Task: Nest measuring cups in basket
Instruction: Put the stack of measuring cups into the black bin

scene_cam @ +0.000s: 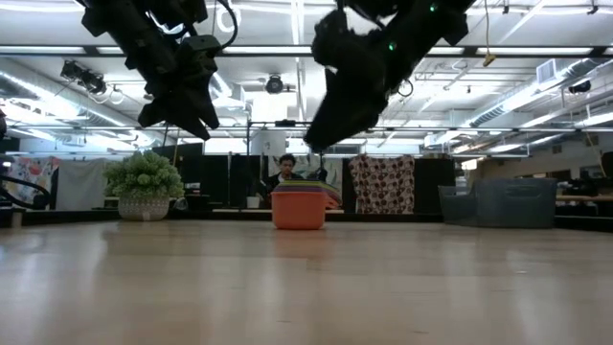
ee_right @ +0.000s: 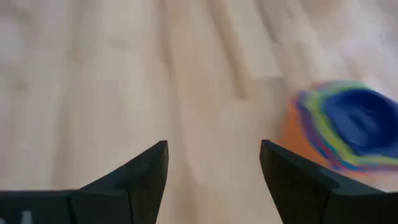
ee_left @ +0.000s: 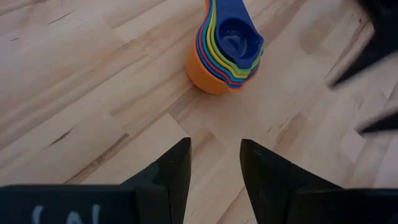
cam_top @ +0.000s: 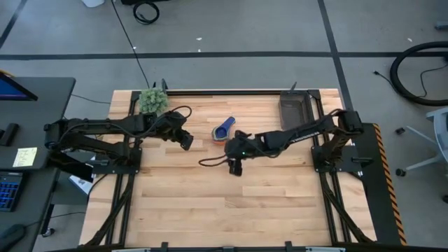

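Scanning the wooden bench (cam_top: pixel 210 203) from its left side: a fuzzy green plant ball (cam_top: pixel 153 101) sits at the far left corner, seen in the low view in a pale pot (scene_cam: pixel 144 208).

Left gripper (cam_top: pixel 186 141) hangs above the bench, just left of the stack of measuring cups (cam_top: pixel 223 129). Its jaws stand apart with bare wood between the fingers (ee_left: pixel 175 168); nothing held. Left wrist view shows the stack (ee_left: pixel 225 53) ahead of the fingertips, not touching them.

Measuring cups are nested one inside another: orange bowl outermost, then red, yellow, green and light blue rims, a darker blue cup on top. Stack rests on the bench near its middle, toward the far edge, blue handle angled toward the far right. Low view shows it as an orange tub (scene_cam: pixel 298 208) with coloured rims above, standing upright.

Right gripper (cam_top: pixel 234 166) hovers just to the near right of the stack, off the surface. Jaws apart, empty; right wrist view has the stack (ee_right: pixel 345 127) off to one side of the fingers (ee_right: pixel 298 177), blurred.

Basket (cam_top: pixel 293 110) sits at the far right corner of the bench, dark grey, well apart from the stack. No cup lies in it.

A person (scene_cam: pixel 285 171) sits in the room beyond, directly behind the stack.
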Robot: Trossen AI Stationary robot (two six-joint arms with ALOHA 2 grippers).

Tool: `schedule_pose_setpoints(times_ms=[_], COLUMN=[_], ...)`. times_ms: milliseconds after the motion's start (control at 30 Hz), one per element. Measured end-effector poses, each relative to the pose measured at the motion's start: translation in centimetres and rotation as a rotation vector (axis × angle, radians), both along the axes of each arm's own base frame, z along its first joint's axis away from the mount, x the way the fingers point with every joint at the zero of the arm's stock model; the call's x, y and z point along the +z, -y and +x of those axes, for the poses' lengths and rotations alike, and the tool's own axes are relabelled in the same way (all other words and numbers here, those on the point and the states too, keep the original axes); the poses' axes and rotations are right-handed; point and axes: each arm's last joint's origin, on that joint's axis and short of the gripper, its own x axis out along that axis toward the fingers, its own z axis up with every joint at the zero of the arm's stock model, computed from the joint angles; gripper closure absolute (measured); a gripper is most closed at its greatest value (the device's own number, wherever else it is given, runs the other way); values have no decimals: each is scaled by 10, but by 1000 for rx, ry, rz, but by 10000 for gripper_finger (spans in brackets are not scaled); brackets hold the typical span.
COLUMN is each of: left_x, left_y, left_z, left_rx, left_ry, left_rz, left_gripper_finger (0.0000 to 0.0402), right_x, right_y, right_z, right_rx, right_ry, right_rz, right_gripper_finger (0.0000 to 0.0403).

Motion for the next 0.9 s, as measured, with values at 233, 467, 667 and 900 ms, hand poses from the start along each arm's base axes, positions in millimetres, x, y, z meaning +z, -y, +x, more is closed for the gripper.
schedule_pose_setpoints(times_ms=[233,467,667,900], left_x=[0,0,0,0], left_y=[0,0,0,0], left_z=[0,0,0,0], left_rx=[0,0,0,-4], left_ry=[0,0,0,-1], left_rz=[0,0,0,4], left_gripper_finger=[260,260,260,260], right_x=[9,8,8,-1], right_y=[-14,-13,-3,17], right_z=[7,6,7,10], right_rx=[71,73,147,109], right_ry=[118,103,93,36], right_rz=[70,70,-52,-245], right_gripper_finger=[146,146,146,146])
